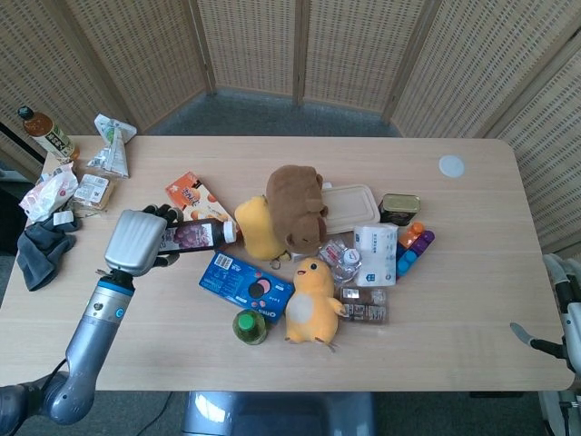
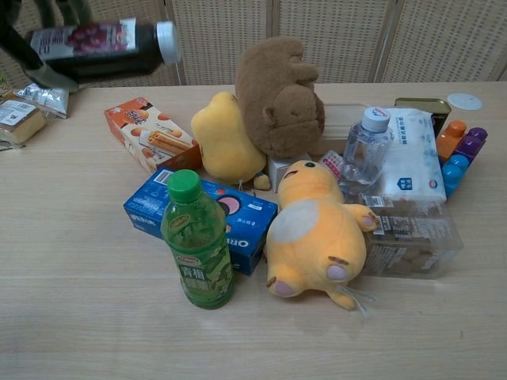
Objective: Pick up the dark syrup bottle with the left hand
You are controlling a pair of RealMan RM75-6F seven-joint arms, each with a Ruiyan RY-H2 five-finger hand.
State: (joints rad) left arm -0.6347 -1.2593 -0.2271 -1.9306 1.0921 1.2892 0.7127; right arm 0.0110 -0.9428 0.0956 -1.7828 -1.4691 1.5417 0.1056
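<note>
My left hand (image 1: pixel 138 242) grips the dark syrup bottle (image 1: pixel 195 235) and holds it lying sideways in the air above the table, white cap pointing right. In the chest view the bottle (image 2: pixel 99 47) hangs at the top left, well above the tabletop, and only dark fingers (image 2: pixel 24 59) of the left hand show beside it. Part of my right hand (image 1: pixel 556 338) shows at the right edge of the head view, off the table; its fingers stand open.
Below the bottle lie an orange biscuit box (image 1: pixel 192 199) and a blue Oreo box (image 1: pixel 245 280). A green bottle (image 2: pixel 196 250) stands near the front. Plush toys (image 1: pixel 295 207), a water bottle (image 2: pixel 364 154) and tissues (image 1: pixel 376 253) crowd the middle. Snacks and a grey cloth (image 1: pixel 41 250) sit far left.
</note>
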